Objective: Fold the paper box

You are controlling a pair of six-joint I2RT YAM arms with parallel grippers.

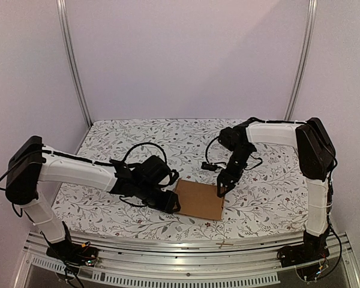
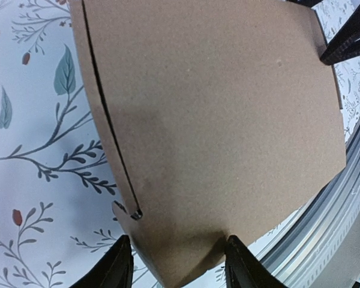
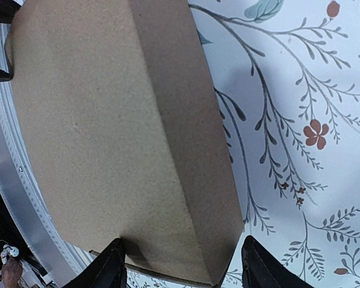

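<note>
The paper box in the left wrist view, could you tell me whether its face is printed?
No, the paper box shows only plain brown cardboard.

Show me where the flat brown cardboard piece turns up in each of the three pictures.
Top external: the flat brown cardboard piece lies low in the middle, between the two arms.
Left wrist: the cardboard piece fills the middle and right.
Right wrist: the cardboard piece fills the left and middle.
Shared landmark: the silver metal rail, seen at the lower right and down the left edge.
</note>
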